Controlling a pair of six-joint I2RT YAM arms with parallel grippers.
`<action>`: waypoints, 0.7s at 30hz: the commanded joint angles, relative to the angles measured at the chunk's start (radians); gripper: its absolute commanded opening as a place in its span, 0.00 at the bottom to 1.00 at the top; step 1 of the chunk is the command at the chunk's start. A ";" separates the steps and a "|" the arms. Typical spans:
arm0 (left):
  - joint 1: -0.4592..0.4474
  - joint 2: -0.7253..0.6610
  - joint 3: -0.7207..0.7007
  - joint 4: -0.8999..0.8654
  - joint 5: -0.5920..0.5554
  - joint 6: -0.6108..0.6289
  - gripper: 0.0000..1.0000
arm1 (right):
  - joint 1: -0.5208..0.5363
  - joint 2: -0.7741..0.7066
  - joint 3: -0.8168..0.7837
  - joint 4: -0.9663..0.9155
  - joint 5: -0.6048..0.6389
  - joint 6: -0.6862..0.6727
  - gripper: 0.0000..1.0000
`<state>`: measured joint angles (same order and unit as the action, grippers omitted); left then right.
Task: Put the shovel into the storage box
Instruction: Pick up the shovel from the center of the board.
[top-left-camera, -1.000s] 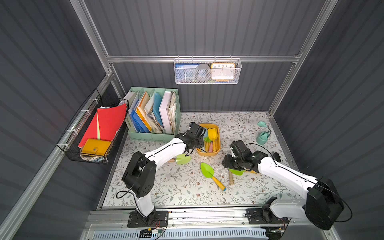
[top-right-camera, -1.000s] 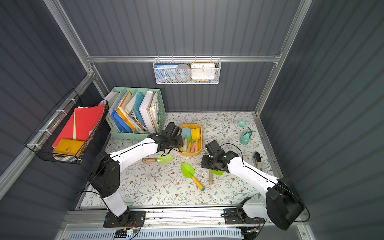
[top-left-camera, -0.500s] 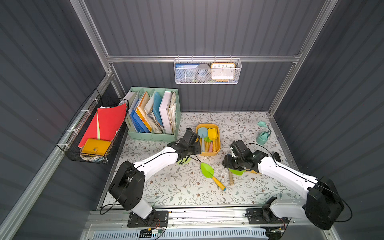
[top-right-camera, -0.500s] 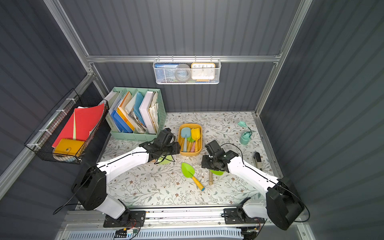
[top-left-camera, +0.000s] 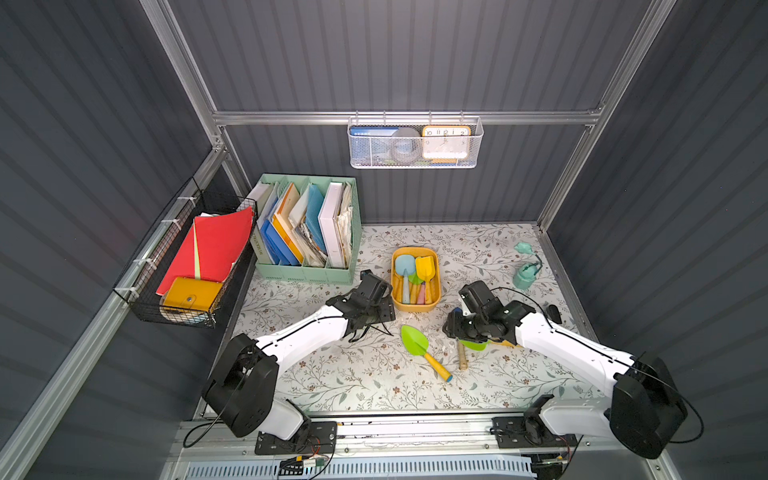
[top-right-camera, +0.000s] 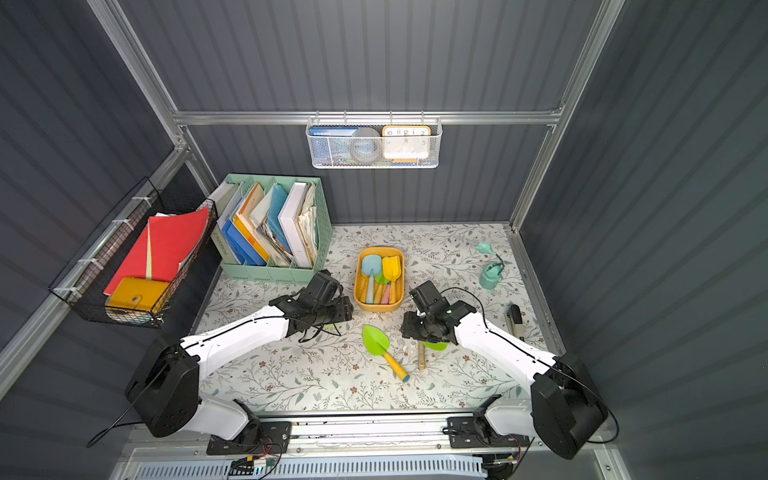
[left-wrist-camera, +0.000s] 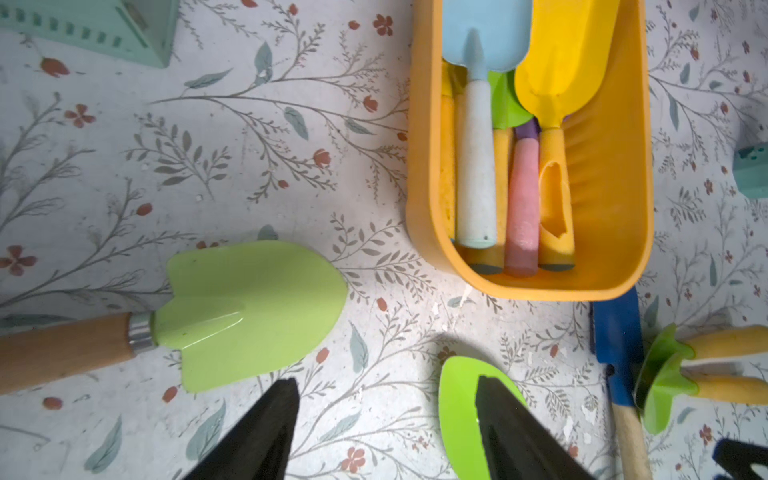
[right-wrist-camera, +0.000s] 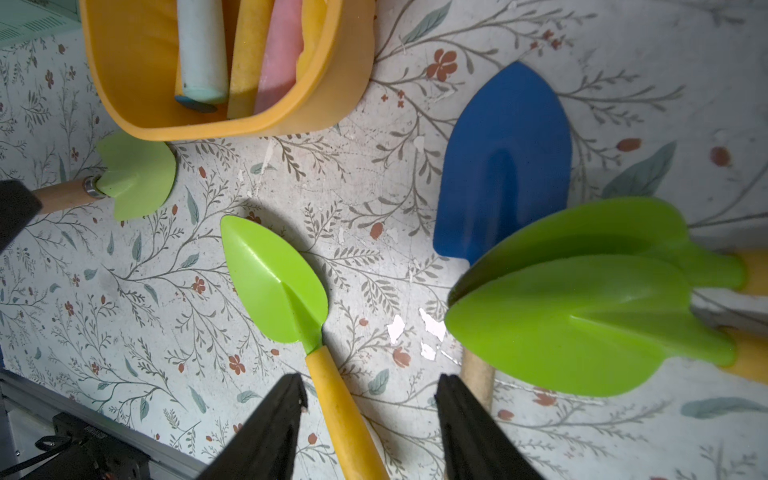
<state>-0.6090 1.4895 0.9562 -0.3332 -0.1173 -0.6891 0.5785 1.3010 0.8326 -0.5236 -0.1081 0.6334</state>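
The left arm (top-left-camera: 299, 336) stretches low from the front-left corner of the floral surface (top-left-camera: 353, 382) toward its middle, wrist tipped down. The right arm (top-left-camera: 573, 347) reaches in the same way from the front-right corner. The storage box (top-left-camera: 415, 306) sits mid-surface toward the back edge, with several shovels inside. The green shovel (top-left-camera: 415, 340) lies outside it, just frontward, blade toward the box, between both grippers. The left gripper (left-wrist-camera: 386, 382) hangs with fingers spread wide, empty. The right gripper (right-wrist-camera: 370, 378) has its fingers parted, gripping nothing, with the shovel's yellow handle showing between them.
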 joint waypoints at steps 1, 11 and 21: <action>0.036 -0.018 0.006 -0.076 -0.070 0.003 0.80 | 0.005 0.007 0.030 0.000 -0.008 -0.014 0.57; 0.241 -0.005 -0.013 -0.052 -0.060 0.088 0.85 | 0.006 -0.009 0.011 0.005 -0.009 -0.015 0.57; 0.324 0.139 0.011 0.025 -0.003 0.116 0.87 | 0.005 -0.018 -0.006 0.017 -0.002 -0.002 0.56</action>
<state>-0.2947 1.6028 0.9546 -0.3283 -0.1482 -0.6048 0.5785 1.2995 0.8322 -0.5159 -0.1131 0.6308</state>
